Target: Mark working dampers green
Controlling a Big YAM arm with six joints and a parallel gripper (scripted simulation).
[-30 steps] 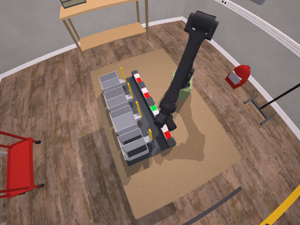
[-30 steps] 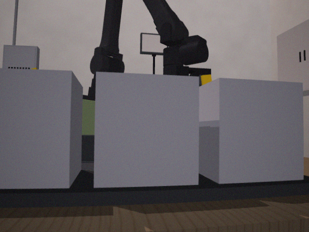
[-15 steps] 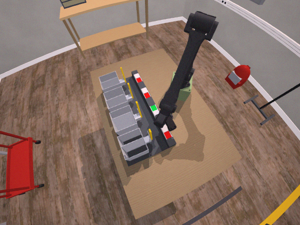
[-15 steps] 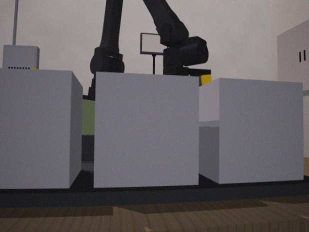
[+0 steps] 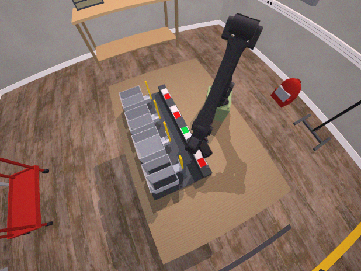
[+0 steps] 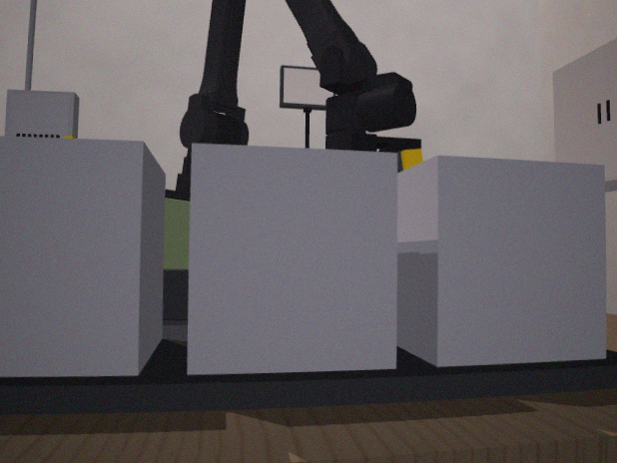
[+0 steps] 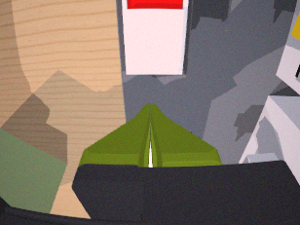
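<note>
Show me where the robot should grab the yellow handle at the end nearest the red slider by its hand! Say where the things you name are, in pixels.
Probably the upper part of the yellow handle (image 5: 181,162), from above: it's thin and sticks up beside its damper (image 5: 162,175), so the fingers could straddle it.

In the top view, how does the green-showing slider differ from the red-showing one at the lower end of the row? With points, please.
The green-showing slider (image 5: 185,130) has its white cover toward the picture's bottom; the lower-end slider (image 5: 201,162) (image 7: 155,43) has its cover toward the top. The first shows green, the second red. Both sit on the same dark rail (image 5: 207,172) (image 7: 138,96).
</note>
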